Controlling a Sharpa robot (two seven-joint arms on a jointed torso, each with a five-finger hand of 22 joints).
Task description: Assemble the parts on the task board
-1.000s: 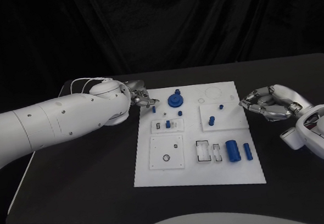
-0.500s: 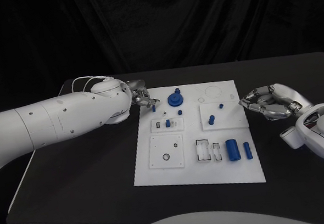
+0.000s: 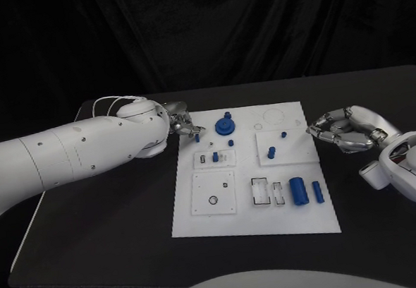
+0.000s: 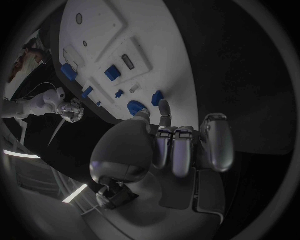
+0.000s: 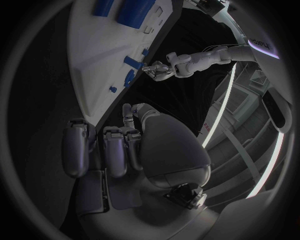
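Note:
The white task board (image 3: 263,215) lies in the middle of the black table. My left hand (image 3: 178,125) is at the board's far left corner, its fingers curled, and its fingertips (image 4: 164,106) are just above a small blue peg (image 3: 196,137) (image 4: 157,97) that stands upright at the board's edge. A blue gear-like part (image 3: 226,124) stands just right of it. My right hand (image 3: 345,131) hovers off the board's right edge with its fingers curled in on nothing. Its curled fingers (image 5: 115,150) face the board's edge in the right wrist view.
Short blue pegs (image 3: 272,153) stand in the board's far half. A large blue cylinder (image 3: 298,191) and a thinner one (image 3: 318,192) lie at its near right, beside two rectangular slots (image 3: 262,193). Bare black table (image 3: 106,227) flanks the board.

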